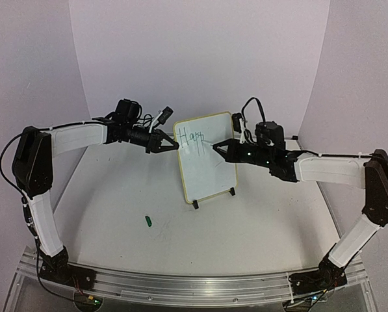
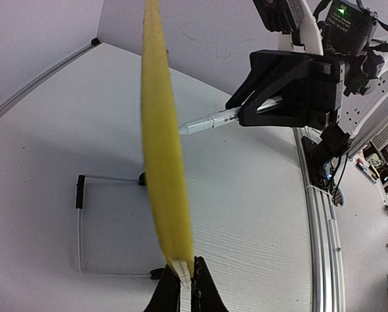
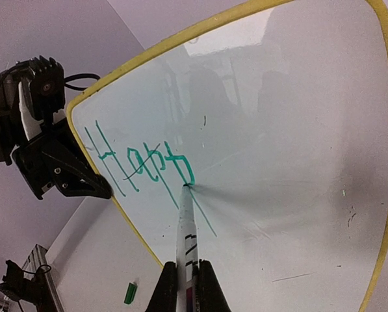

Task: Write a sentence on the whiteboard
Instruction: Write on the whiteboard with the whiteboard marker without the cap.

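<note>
Green handwritten lettering (image 3: 142, 166) "Happ" on yellow-framed white whiteboard (image 3: 278, 130); right gripper (image 3: 188, 270) pinching slim white marker (image 3: 186, 224); left gripper (image 2: 186, 268) clamping frame.

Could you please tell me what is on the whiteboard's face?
Green lettering reading "Happ" sits on the whiteboard, with the marker tip at its last letter. The marker's barrel hides a thin strip below.
</note>
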Robot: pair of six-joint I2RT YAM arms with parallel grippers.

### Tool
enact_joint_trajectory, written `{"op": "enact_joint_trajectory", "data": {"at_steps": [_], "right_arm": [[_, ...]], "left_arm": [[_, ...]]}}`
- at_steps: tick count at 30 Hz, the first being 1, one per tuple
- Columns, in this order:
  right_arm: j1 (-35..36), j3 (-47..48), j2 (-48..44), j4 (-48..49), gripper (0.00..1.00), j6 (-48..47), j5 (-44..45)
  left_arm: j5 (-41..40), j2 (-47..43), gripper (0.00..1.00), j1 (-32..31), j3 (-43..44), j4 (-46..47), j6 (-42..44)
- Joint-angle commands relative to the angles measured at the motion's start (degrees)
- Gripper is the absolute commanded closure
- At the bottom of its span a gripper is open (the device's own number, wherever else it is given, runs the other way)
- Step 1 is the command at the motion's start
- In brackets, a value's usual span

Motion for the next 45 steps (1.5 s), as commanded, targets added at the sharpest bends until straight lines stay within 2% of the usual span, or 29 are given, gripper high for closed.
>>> {"op": "enact_joint_trajectory", "data": {"at_steps": [1, 11, 45], "right_arm": [[0.39, -0.12, -4.04, 0.69, 1.0, -0.35, 0.2], [-0.58, -1.18, -9.27, -3.3, 1.0, -2.68, -0.31], [-1.34, 5.23, -1.3, -4.82, 1.0, -3.86, 4.21]], "left_arm": [[-0.44, 0.83, 1.0, -0.49, 1.34, -4.45, 1.96], [-0.46, 0.79, 1.0, -0.51, 1.64, -4.73, 2.06], [-0.44, 1.08, 1.0, -0.49, 1.87, -5.16, 2.39]]}}
